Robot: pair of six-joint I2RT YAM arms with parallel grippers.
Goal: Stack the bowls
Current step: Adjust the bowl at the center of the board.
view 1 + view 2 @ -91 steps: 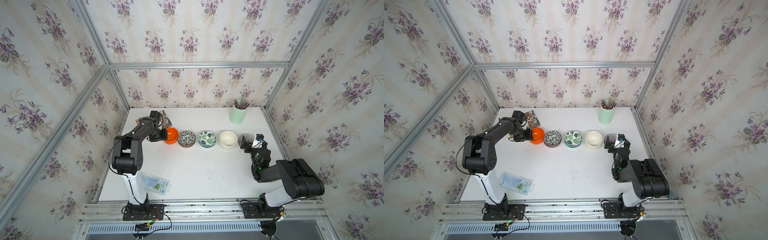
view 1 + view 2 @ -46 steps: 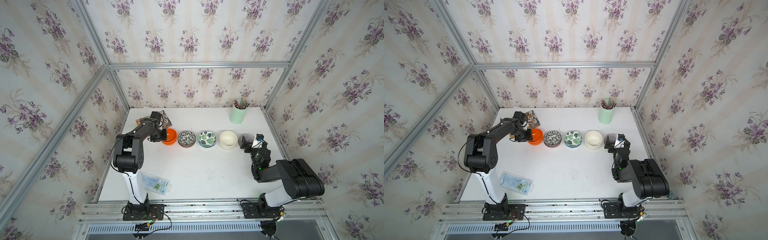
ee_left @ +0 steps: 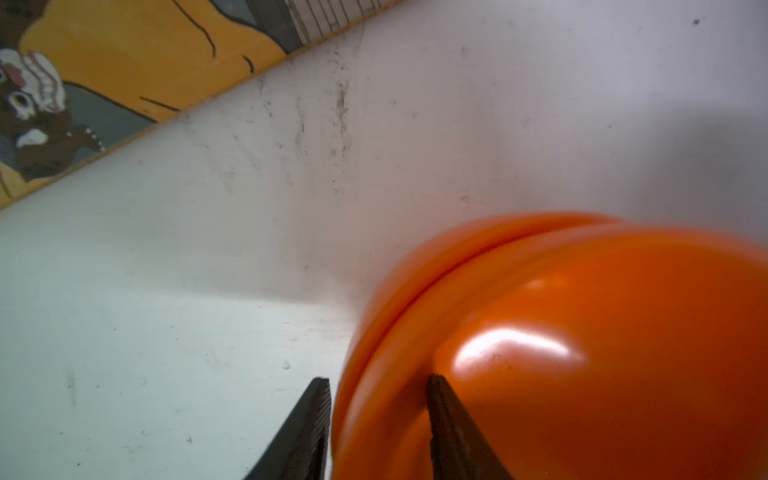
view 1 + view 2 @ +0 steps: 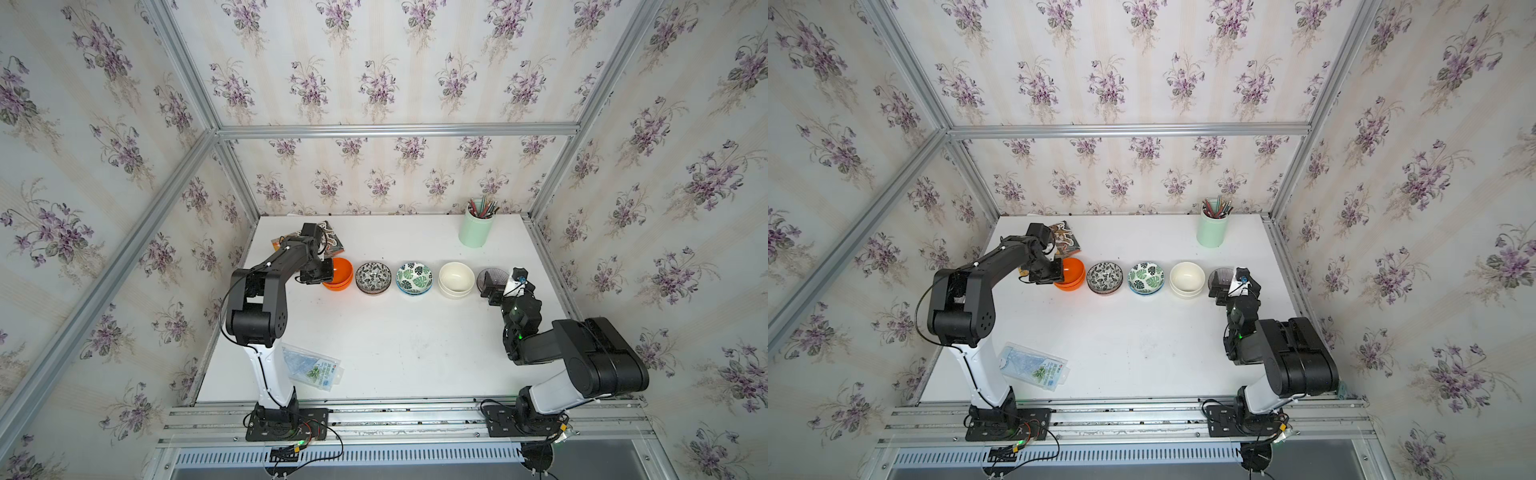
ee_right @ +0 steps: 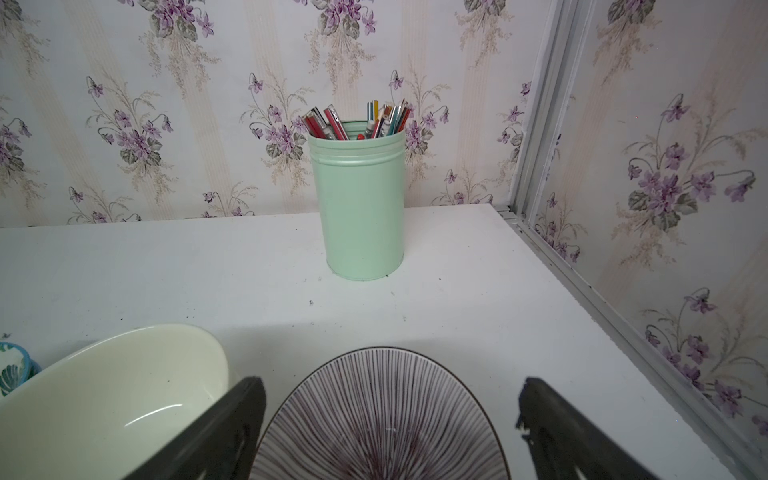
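Orange bowls (image 3: 582,332): left gripper (image 3: 378,380) straddles their rim.

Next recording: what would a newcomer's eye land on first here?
A row of small round bowls crosses the white table. At one end the left gripper straddles the rim of the glossy orange bowl pair; at the other the right gripper stands open at the purple radial-striped bowl.

Robot test cell dressed as a domestic room. Aluminium frame profiles (image 4: 395,129) carry violet-flower wallpaper panels (image 4: 374,83) around a white tabletop (image 4: 415,353). The left arm (image 4: 257,307) and right arm (image 4: 582,357) stand on slotted rails (image 4: 395,415) along the tabletop's front edge, with exposed wiring (image 4: 328,440) beneath.
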